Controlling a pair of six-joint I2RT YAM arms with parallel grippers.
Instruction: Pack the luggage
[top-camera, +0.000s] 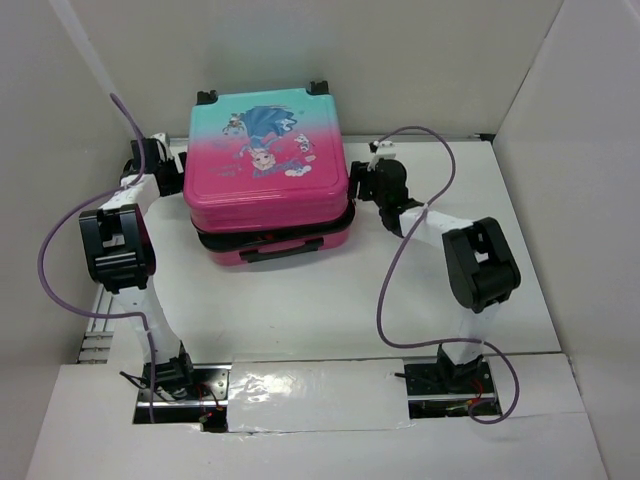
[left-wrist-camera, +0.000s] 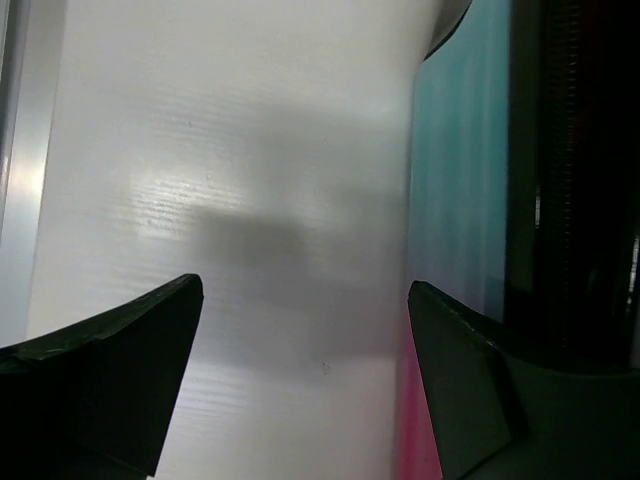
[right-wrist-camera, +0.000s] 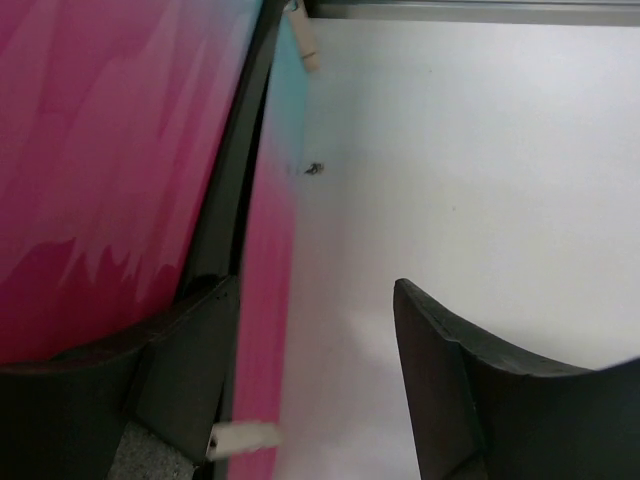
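Two robot arms flank the luggage (top-camera: 265, 165), a pink-to-teal child's case lying flat at the middle rear of a white bench (top-camera: 450, 300). Its lid sits over the lower half with a dark gap showing along the front. The black handle (top-camera: 280, 250) faces the arms and the black wheels (top-camera: 318, 87) point to the back wall. White cardboard walls (top-camera: 60, 150) close in on the left, rear and right, and purple cables (top-camera: 385, 290) loop loosely off both arms above the bench. Bare bench lies open in front of the case and to its right. On the left, only a narrow strip separates it from the wall.

The left fingers (left-wrist-camera: 100, 390) are spread wide at the case's left side and hold nothing. One finger is just beside the teal shell, with bare bench between the pair. The right fingers (right-wrist-camera: 460, 400) are also spread and hold nothing. One lies at the dark seam on the case's right side, where contact cannot be told, and the other hangs over bare bench.
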